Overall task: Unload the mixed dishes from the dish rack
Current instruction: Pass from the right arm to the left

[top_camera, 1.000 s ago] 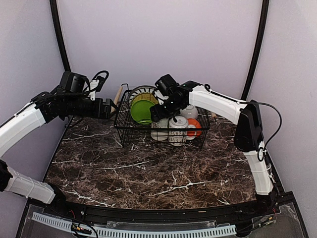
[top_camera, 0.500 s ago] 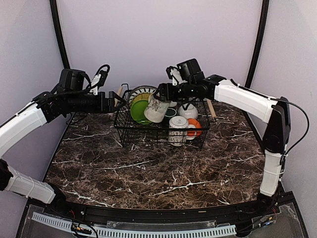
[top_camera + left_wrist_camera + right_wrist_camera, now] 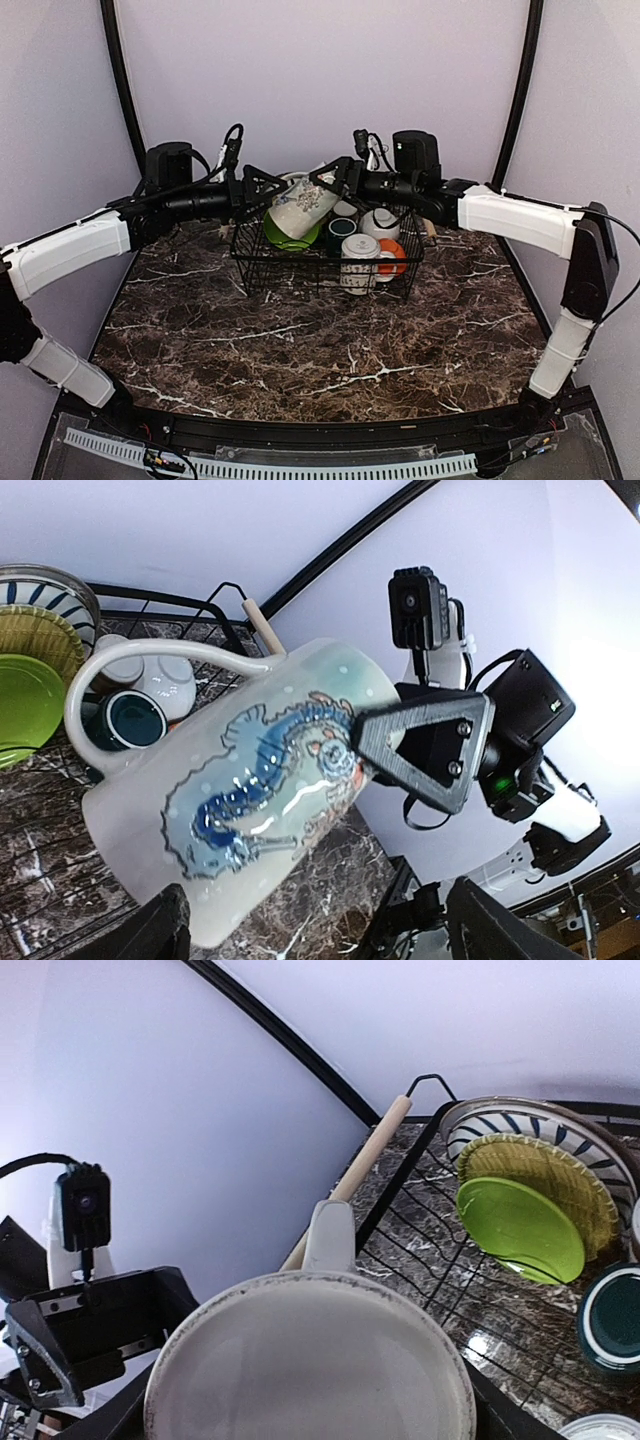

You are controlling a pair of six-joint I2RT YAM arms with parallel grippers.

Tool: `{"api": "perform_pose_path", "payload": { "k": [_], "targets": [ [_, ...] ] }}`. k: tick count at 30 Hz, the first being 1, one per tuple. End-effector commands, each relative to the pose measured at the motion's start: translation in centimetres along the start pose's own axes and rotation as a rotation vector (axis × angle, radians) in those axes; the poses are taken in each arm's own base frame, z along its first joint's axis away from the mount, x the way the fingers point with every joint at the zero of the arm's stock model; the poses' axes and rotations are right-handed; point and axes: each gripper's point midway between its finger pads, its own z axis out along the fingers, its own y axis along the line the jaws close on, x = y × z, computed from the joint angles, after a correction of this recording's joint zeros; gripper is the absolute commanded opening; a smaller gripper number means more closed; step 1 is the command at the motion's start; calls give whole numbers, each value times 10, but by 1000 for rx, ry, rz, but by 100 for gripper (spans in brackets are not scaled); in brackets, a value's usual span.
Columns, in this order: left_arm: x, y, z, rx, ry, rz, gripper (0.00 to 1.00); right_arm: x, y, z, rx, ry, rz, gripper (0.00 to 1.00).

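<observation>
Dish rack [image 3: 330, 268]: black wire basket with wooden rod handles, standing on dark marble table [image 3: 300, 350].
Pale patterned mug [image 3: 300, 206]: blue seahorse print, tilted, held in the air over the dish rack's left end.
Right gripper [image 3: 333, 180]: clamped on the pale patterned mug, one finger flat against the printed side, above the dish rack's left half.
Left gripper [image 3: 264, 188]: jaws spread wide, above the dish rack's left handle and just beside the lifted mug; can't tell if it touches.
Lime-green plate [image 3: 290, 232]: upright in the dish rack's left end, directly under the lifted mug.
Yellow plate [image 3: 540, 1175]: upright behind the lime-green plate, in the dish rack.
Dark green mug [image 3: 340, 230]: mid dish rack, mouth down.
Orange bowl [image 3: 392, 255]: dish rack's right part, near front.
</observation>
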Motion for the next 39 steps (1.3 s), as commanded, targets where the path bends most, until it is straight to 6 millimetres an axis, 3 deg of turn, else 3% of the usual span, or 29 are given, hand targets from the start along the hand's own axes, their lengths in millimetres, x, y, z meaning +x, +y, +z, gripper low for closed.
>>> {"api": "perform_pose_path", "payload": {
  "k": [1,6,12,19,27,39],
  "targets": [
    [-10,-16,2,109,-54,-59,87,-55,90,-46,-303,-210,-51,0],
    [-15,-8,-8,67,-131,-81,86,-55,82,-55,-269,-246,-37,0],
    [-5,-1,-12,68,-132,-134,86,-62,82,-66,-276,-293,-23,0],
    [0,-20,-4,250,-100,-202,82,-65,90,-58,-346,-292,3,0],
    [-6,-45,-2,539,-131,-287,63,-56,92,-51,-411,-281,40,0],
    [-4,-63,0,626,-163,-241,37,-43,88,-45,-471,-291,127,0]
  ]
}}
